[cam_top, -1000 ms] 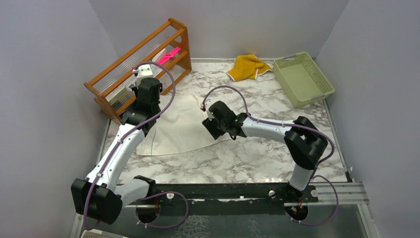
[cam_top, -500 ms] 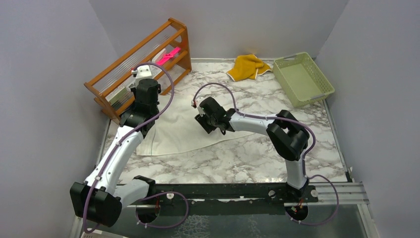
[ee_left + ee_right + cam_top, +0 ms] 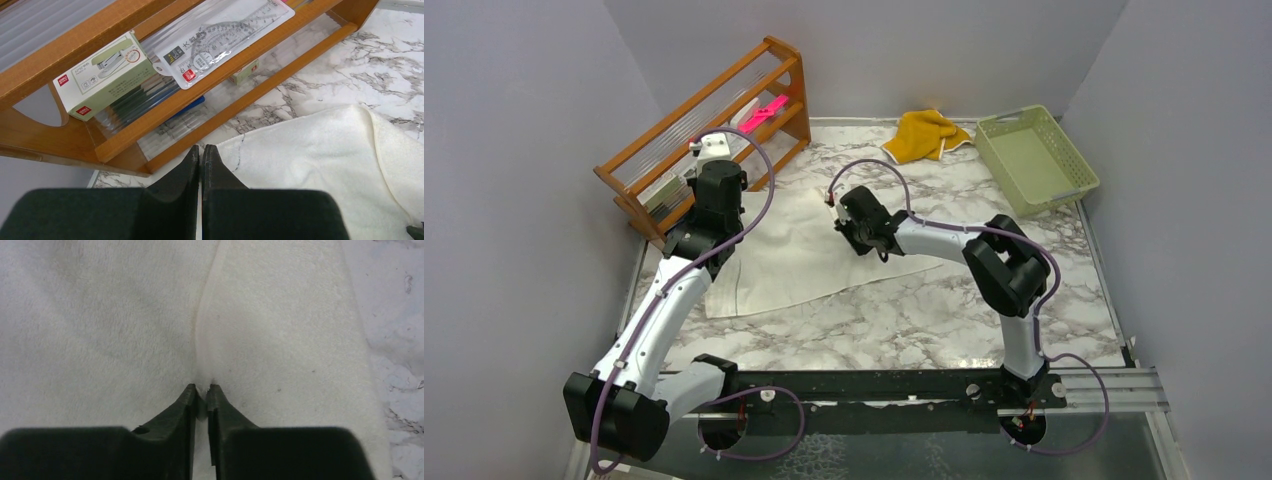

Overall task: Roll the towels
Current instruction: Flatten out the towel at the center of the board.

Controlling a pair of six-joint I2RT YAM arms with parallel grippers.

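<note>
The cream-white towel point(image 3: 784, 262) lies spread flat on the marble table between the two arms. My right gripper point(image 3: 201, 388) presses down on its middle and is shut on a raised ridge of the cloth point(image 3: 205, 330); in the top view the right gripper point(image 3: 861, 238) is over the towel's far right part. My left gripper point(image 3: 200, 148) is shut with nothing between its fingers, its tips at the towel's point(image 3: 325, 165) far left corner, next to the rack. The mustard-yellow towel point(image 3: 927, 135) lies crumpled at the back of the table.
A wooden rack point(image 3: 714, 120) stands at the back left, right beside my left gripper, holding a stapler box point(image 3: 107, 70), a ruler packet point(image 3: 225, 35) and a pink item point(image 3: 766, 110). A green basket point(image 3: 1034, 155) sits at the back right.
My right gripper has moved away from the arm bases across the white towel and its jaws have come together on a fold. The left arm has barely moved.
</note>
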